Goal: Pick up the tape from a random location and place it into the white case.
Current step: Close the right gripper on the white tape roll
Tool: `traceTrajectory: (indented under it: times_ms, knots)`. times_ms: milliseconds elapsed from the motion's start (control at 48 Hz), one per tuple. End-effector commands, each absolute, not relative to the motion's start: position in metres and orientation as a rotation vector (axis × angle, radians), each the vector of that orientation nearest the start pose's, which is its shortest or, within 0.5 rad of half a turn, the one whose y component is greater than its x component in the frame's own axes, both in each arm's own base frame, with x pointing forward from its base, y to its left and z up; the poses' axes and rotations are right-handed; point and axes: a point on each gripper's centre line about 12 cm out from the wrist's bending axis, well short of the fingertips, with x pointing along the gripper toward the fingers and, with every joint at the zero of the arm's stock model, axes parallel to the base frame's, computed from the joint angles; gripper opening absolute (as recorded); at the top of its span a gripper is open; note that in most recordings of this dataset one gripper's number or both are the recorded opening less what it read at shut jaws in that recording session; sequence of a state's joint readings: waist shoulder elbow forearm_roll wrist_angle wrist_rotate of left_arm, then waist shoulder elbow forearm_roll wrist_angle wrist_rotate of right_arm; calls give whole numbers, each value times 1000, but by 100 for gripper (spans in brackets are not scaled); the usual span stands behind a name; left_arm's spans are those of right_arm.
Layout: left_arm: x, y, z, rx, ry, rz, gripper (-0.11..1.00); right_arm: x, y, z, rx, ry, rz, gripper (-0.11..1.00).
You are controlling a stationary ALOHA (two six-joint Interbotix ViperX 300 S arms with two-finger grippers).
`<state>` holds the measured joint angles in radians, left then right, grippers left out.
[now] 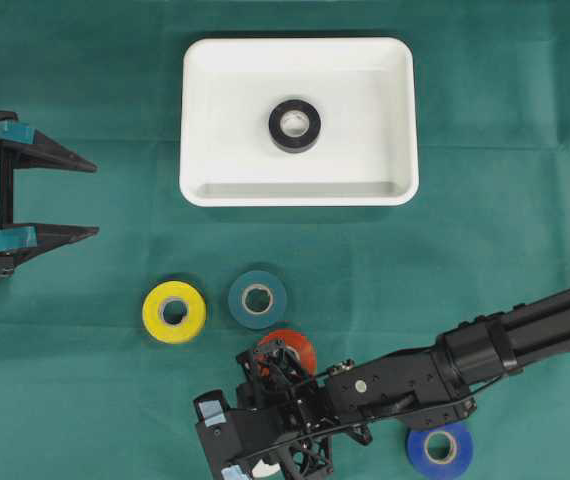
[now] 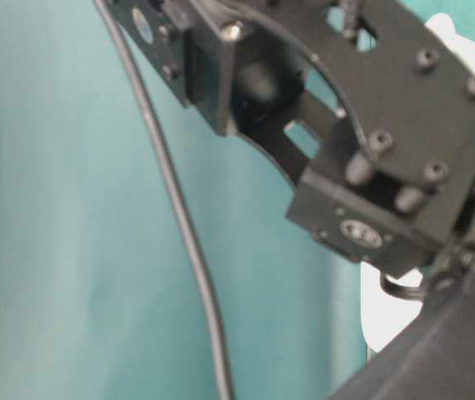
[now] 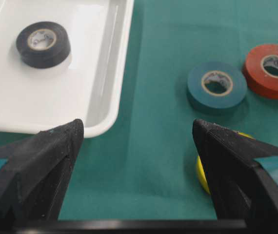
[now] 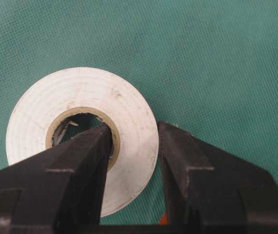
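At the bench's near edge, the right claw [image 4: 134, 146] pinches the white tape [image 4: 83, 134], one finger through its core. Lift straight up, then carry to the white case [image 1: 299, 122]. The left claw [image 3: 136, 146] hangs open, empty.

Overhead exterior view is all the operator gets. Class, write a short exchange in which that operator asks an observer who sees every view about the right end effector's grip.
Operator: From above, the arm covers the tips of the right end effector. Is it holding anything?
Observer: Yes. The right wrist view shows it shut on a white tape roll.
Operator: How is the roll gripped?
Observer: One finger sits inside the cardboard core and the other outside, so they pinch the roll's wall between them.
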<state>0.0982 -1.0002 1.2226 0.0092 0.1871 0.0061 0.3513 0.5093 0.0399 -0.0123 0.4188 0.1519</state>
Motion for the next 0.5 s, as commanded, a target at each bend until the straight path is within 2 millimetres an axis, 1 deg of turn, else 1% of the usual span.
traceTrajectory:
  times_ms: [0, 167, 480]
  knots:
    - [182, 18, 230, -3, 401, 96, 90, 494, 180, 150, -25, 897, 259, 31]
    - [182, 18, 230, -3, 401, 96, 90, 490, 179, 172, -20, 886, 258, 31]
    - [182, 18, 230, -3, 401, 96, 90, 480, 175, 235, -10, 840, 262, 31]
